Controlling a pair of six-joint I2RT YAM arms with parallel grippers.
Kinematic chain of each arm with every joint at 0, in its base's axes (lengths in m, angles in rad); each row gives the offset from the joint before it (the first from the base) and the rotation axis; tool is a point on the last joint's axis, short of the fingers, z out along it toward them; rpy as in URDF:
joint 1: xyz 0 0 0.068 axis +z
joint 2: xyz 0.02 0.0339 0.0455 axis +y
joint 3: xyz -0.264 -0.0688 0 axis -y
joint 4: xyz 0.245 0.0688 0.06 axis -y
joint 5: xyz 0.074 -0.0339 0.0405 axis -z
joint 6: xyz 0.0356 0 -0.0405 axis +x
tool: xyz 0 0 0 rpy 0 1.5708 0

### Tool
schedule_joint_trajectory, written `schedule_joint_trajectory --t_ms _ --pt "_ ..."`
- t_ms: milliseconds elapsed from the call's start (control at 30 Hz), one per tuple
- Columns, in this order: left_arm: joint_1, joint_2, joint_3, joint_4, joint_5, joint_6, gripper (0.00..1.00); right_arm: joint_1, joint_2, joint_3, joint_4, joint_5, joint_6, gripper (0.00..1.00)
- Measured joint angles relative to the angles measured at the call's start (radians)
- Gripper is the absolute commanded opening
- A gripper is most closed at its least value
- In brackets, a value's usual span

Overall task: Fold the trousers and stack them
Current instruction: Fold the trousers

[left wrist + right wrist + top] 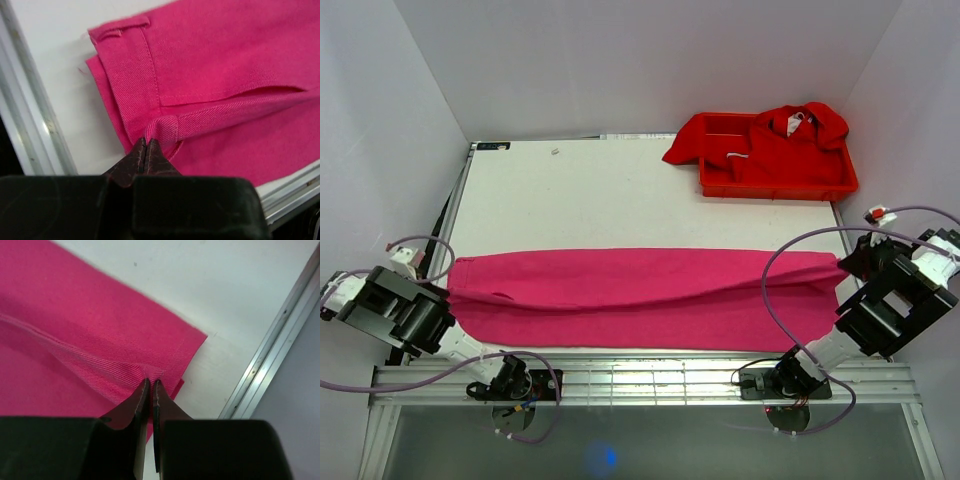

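Observation:
The magenta-pink trousers (640,295) lie stretched flat across the near part of the table, waistband at the left, leg hems at the right. My left gripper (146,141) is shut on the trousers at the waistband, pinching a fold of the fabric. My right gripper (151,382) is shut on the trousers at the hem corner (170,360), with the fabric bunched between its fingertips. In the top view the left gripper (445,292) sits at the cloth's left end and the right gripper (844,264) at its right end.
A red plastic tray (780,186) holding brighter red garments (790,135) stands at the back right, one garment hanging over its left rim. Metal rails (620,375) run along the table's near edge, and another rail (272,355) lies just right of the hem.

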Motion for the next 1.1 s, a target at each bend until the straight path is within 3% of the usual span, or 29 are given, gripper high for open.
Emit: schedule_joint_trajectory --t_ms 167,467,800,1000,1100 --pt "0.014 0.01 -0.114 0.039 -0.115 0.072 0.0 -0.021 0.002 -0.112 -0.005 0.085 -0.106 0.08" --pt "-0.022 -0.012 -0.129 0.086 -0.164 0.076 0.0 -0.021 0.018 -0.074 -0.066 0.093 -0.152 0.08" --pt "-0.014 0.036 0.143 -0.095 -0.077 0.053 0.0 -0.028 0.018 0.092 -0.246 0.063 -0.232 0.08" --pt "0.036 0.014 0.15 -0.15 -0.075 0.101 0.0 -0.091 0.015 0.111 -0.347 0.067 -0.34 0.08" --pt "0.077 -0.012 0.119 -0.159 -0.099 0.151 0.0 -0.12 -0.018 0.034 -0.348 0.107 -0.433 0.08"
